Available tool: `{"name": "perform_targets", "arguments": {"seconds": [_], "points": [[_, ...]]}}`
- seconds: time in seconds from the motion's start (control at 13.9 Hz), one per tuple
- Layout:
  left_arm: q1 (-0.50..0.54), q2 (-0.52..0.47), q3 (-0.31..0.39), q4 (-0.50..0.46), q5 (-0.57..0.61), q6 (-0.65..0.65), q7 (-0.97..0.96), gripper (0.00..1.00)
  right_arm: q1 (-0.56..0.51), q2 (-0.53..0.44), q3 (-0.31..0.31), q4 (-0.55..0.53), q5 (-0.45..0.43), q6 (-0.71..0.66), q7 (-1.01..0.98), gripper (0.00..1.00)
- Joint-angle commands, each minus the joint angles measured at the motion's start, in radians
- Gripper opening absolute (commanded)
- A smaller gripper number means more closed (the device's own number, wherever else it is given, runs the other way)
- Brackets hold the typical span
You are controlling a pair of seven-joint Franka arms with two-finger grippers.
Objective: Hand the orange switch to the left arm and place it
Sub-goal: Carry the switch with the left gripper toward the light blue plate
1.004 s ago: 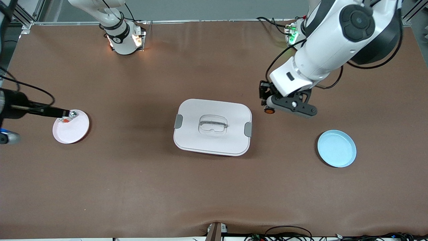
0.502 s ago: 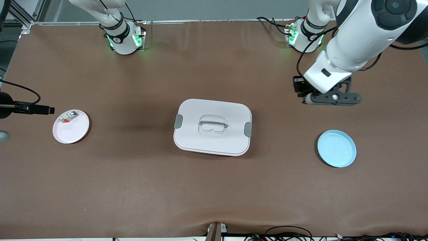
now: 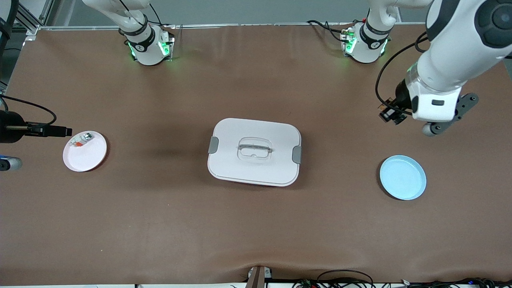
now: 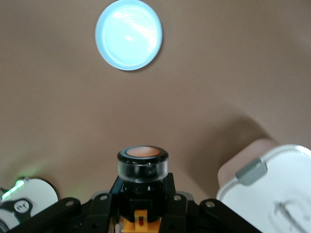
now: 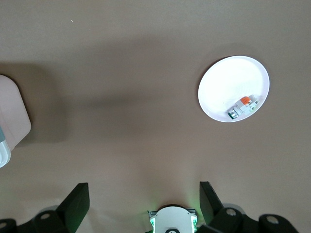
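Table cover (image 3: 168, 224): matte brown sheet across the whole top, faintly rippled along the edge nearest the front camera
Frame (image 3: 24, 16): aluminium profile rails at the corner by the right arm's end
Backdrop (image 3: 256, 12): plain grey strip above the table's top edge
Cables (image 3: 344, 280): black wires bunched below the table's near edge
Light: even and soft, blurred shadows on the brown sheet
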Motion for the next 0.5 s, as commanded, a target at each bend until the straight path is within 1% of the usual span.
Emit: {"name": "perform_targets", "arguments": {"seconds": [0.0,0.14,0.22,0.29,0.43], "points": [[0.077,-0.005,-0.007,-0.003,0.01,0.015,-0.092,0.04,0.006,-0.051,0.004,-0.069,-0.032,0.015,-0.011,1.0],[0.109,-0.003,-0.006,-0.012,0.015,0.041,-0.182,0.04,0.018,-0.096,0.004,-0.138,-0.044,0.056,-0.011,1.0],[0.114,-0.002,-0.004,-0.035,0.018,0.074,-0.25,0.04,0.029,-0.125,0.004,-0.183,-0.05,0.082,-0.01,1.0],[0.128,-0.006,-0.004,-0.069,0.019,0.123,-0.296,0.04,0.032,-0.151,0.004,-0.224,-0.058,0.105,-0.01,1.0],[0.149,-0.012,-0.006,-0.158,0.019,0.209,-0.323,0.02,0.04,-0.199,0.004,-0.299,-0.059,0.144,-0.01,1.0]]}}
